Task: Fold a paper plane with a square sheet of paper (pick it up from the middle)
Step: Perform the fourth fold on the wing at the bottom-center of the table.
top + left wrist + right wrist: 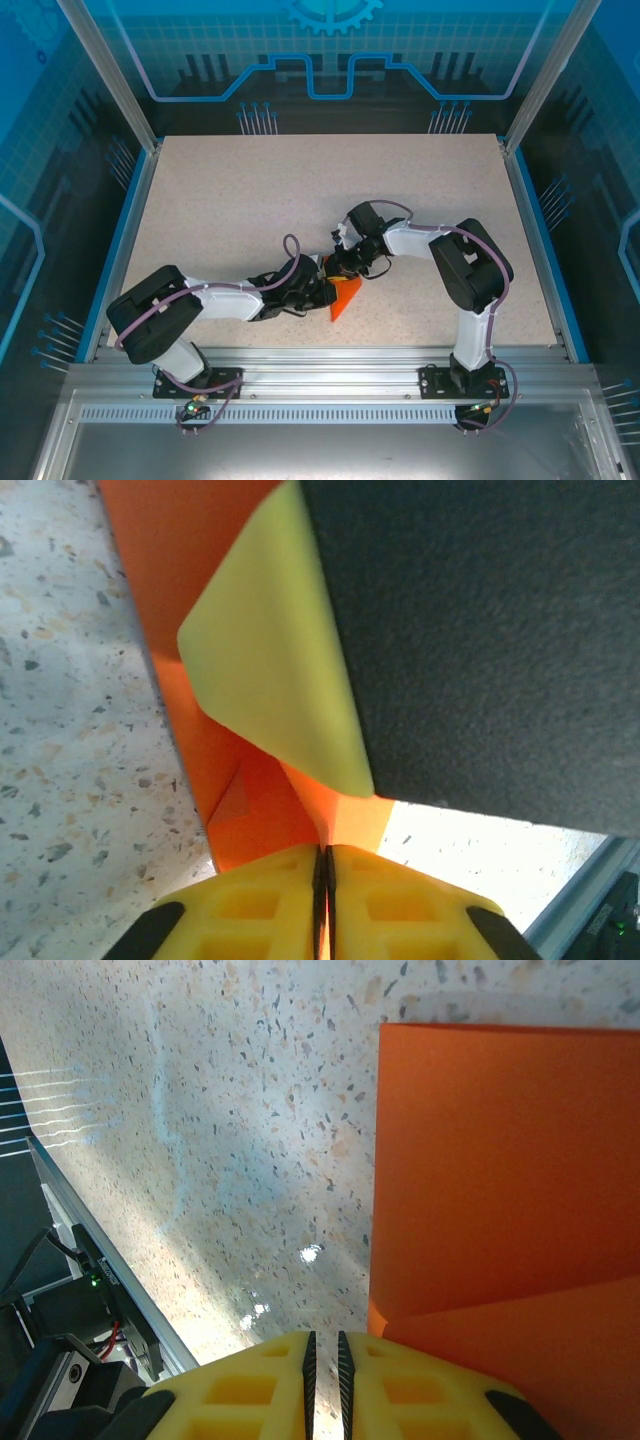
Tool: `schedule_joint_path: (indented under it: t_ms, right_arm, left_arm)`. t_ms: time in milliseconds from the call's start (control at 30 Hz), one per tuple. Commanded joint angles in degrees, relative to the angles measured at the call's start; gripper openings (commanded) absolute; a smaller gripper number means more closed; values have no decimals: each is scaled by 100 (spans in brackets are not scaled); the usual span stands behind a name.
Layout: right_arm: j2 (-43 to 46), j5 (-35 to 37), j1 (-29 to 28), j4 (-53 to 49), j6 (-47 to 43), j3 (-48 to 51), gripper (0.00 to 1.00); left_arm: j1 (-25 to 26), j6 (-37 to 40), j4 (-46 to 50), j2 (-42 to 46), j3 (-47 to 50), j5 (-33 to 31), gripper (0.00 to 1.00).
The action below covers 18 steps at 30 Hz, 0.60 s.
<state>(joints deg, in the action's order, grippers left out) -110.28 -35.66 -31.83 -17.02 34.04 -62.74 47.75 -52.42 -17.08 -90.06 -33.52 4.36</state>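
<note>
The orange paper (345, 298) lies on the speckled surface (250, 190), close to the front edge and about halfway between the two arms. From above it looks like a small pointed shape, with its tip toward the front edge. Both arms reach in from the sides and meet right over it.

The left end effector (325, 858) has its two yellow fingers pressed together. A thin line of orange shows between them, so it is pinching an edge of the paper. Just past those fingers the paper spreads out, with a small creased triangle in it.

A yellow finger (275, 670) of the right end effector (323, 1345) lies across the paper there, with its dark body behind it (I cannot tell if it pushes on the paper or sits just above it).

The right end effector is almost closed too — only a thin slit is left between its fingers. Nothing is in that slit. The paper sits just beside one finger, flat on the surface, and one layer is folded over another along a straight crease.
</note>
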Motion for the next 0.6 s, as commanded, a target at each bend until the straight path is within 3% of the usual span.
schedule_joint_path:
  t_ms: [0,267,567]
  right_arm:
    - [-57,-143,11,-38,-7,-98,16]
    - [98,-134,11,-152,-45,-133,17]
    - [585,82,150,-347,-132,42,20]
  left_arm:
    - [24,-23,-162,-51,20,-9,9]
    - [94,-232,-331,-161,239,-161,2]
    - [112,-251,-331,-84,393,-415,1]
